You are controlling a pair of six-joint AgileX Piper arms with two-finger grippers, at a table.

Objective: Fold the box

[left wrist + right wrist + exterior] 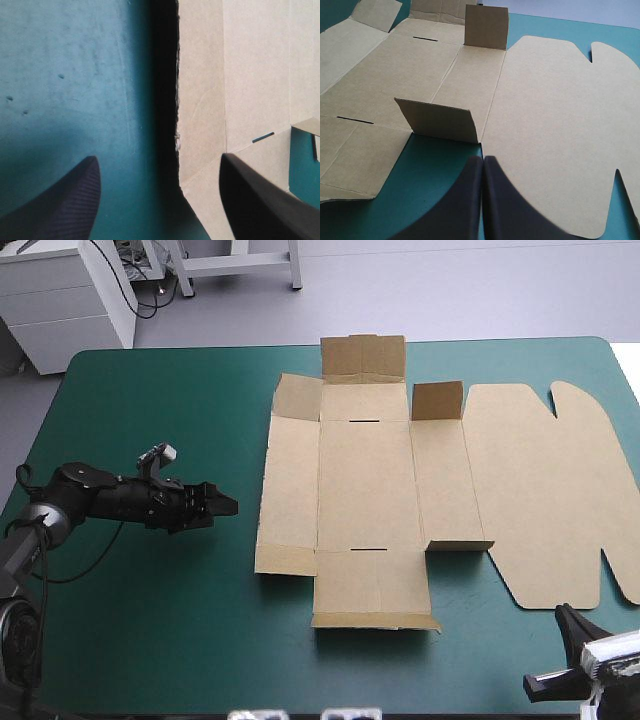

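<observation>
Currently the brown box (pixel 365 480) lies unfolded on the tabletop (pixel 150 410), reaching from the middle toward the right edge, with most of its panels flat on the teal-green cover (pixel 65 75). A few parts stand up: the end flap (pixel 362 357) at the far side, a small far tab (pixel 437 400) just beside it, and a near tab (pixel 457 545) at the near end of the same narrow panel. To their right the wide lid panel (pixel 550 490), with its rounded outline, lies flat.

The left claw (pixel 225 503) sits low over the cover just beside the box's left edge, pointing toward it. Its black fingers (pixel 65 210) are spread wide and hold nothing. The left wrist view shows one of them over bare cover and the other over the board. The box's edge runs ahead between them and throws a dark shadow on the cover.

The right claw (pixel 563 612) is at the tabletop's near right corner, close to the lid panel's near edge. Its fingers are pressed together into one point and hold nothing, and the near tab stands just ahead of them.
</observation>
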